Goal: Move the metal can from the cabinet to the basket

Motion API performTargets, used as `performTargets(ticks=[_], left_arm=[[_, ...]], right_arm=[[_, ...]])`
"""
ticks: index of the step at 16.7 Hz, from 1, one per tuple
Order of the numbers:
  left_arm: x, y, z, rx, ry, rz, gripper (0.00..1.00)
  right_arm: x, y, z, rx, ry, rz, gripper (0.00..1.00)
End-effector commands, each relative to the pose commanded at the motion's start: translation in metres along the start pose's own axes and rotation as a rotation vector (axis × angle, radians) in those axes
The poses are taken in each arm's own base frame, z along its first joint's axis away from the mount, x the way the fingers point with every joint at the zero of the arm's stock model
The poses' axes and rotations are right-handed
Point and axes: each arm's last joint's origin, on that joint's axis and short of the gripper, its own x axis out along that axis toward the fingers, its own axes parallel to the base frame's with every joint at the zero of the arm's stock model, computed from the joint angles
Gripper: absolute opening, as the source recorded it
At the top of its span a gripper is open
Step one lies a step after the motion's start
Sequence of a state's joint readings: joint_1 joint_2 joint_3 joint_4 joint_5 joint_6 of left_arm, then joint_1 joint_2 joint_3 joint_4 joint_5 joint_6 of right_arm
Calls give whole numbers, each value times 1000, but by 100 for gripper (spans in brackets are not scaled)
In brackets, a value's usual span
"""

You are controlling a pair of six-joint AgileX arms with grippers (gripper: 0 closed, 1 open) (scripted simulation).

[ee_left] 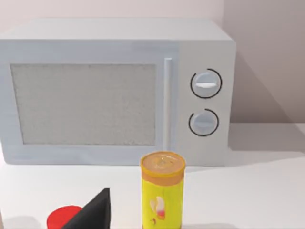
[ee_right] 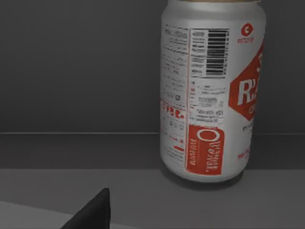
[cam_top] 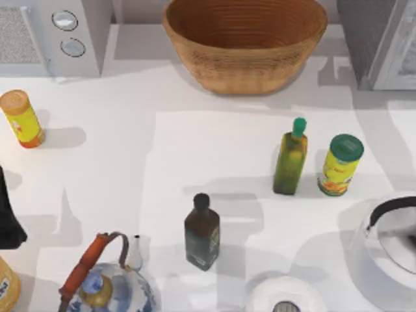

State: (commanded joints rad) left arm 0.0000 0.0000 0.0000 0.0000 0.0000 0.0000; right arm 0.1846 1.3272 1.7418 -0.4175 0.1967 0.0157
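Metal can (ee_right: 212, 90): pale grey-white side, red panels with white lettering, black barcode
Cabinet (cam_top: 380, 42): grey, lighter white-framed door; dark grey inside
Basket (cam_top: 245, 42): tan-brown wicker, ribbed inside
Microwave (ee_left: 114, 90): white, speckled grey door
Orange-lidded can (ee_left: 162, 191): yellow label
Green-lidded can (cam_top: 340, 165): yellow label
Olive bottle (cam_top: 290, 158): green cap
Dark bottle (cam_top: 201, 233): black cap
Teapot (cam_top: 107, 286): blue-and-white pattern, orange-brown handle
Table (cam_top: 162, 162): white

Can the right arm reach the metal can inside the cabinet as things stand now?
Probably yes. In the right wrist view the metal can stands upright on the dark cabinet floor, directly ahead, with nothing between it and the camera.
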Motion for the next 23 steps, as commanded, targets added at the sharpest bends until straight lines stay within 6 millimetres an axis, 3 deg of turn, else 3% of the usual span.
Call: performTargets(ticks=[4,8,10,16,23], left_arm=[[0,0,0,0,0,0,100],[0,0,0,0,0,0,100],[0,0,0,0,0,0,100],[0,0,0,0,0,0,100],[0,0,0,0,0,0,100]], right_arm=[[11,-1,3,2,-10,-4,100],[63,-1,-3,-1,2,-7,100],[78,-2,-3,1,-7,-9,100],[83,-1,-3,0,-6,-7,100],[126,-2,-1,1,-9,-9,100]])
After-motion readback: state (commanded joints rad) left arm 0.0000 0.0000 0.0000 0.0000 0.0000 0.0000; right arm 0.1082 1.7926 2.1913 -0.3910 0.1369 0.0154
